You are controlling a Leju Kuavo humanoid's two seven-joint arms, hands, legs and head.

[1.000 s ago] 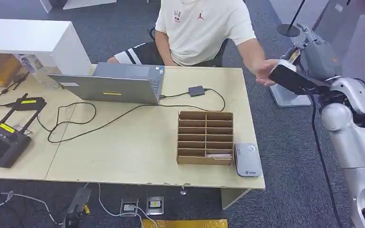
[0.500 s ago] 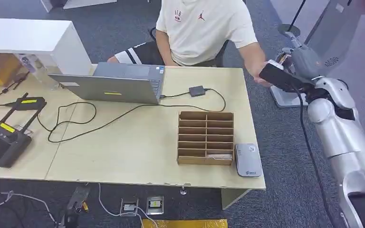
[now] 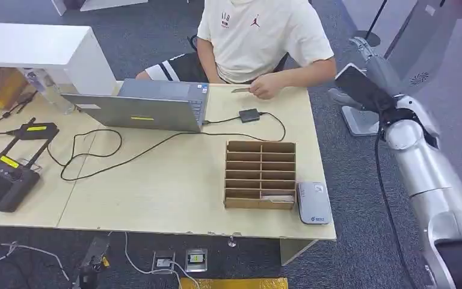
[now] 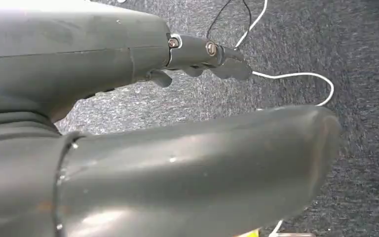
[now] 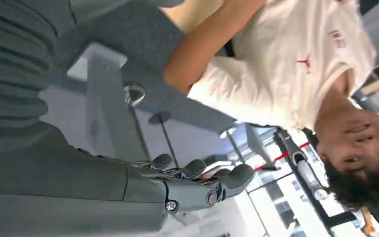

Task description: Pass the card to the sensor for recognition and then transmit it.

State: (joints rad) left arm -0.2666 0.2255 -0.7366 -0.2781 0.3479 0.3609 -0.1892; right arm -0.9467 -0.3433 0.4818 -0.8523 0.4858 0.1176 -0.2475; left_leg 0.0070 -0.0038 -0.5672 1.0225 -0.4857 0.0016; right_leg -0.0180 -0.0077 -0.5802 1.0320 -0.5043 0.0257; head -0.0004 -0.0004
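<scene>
The card (image 3: 240, 90) is in the person's hand (image 3: 266, 90), just over the tabletop (image 3: 174, 180) near the laptop (image 3: 150, 105). The right hand (image 3: 370, 66) is up beside the tabletop, with its fingers (image 5: 197, 170) apart and holding nothing. The left hand (image 4: 128, 98) hangs over the floor, fingers (image 4: 227, 61) apart, holding nothing.

Even, bright indoor light is falling from overhead across the table (image 3: 156, 180), casting only soft, short shadows beneath the laptop (image 3: 150, 111). The head view is staying fairly sharp, perhaps bending slightly at its edges. The left hand (image 4: 128, 123) is looming dim and out of focus. Beyond the right hand (image 5: 177, 187), far windows are glaring white, washing out detail.
</scene>
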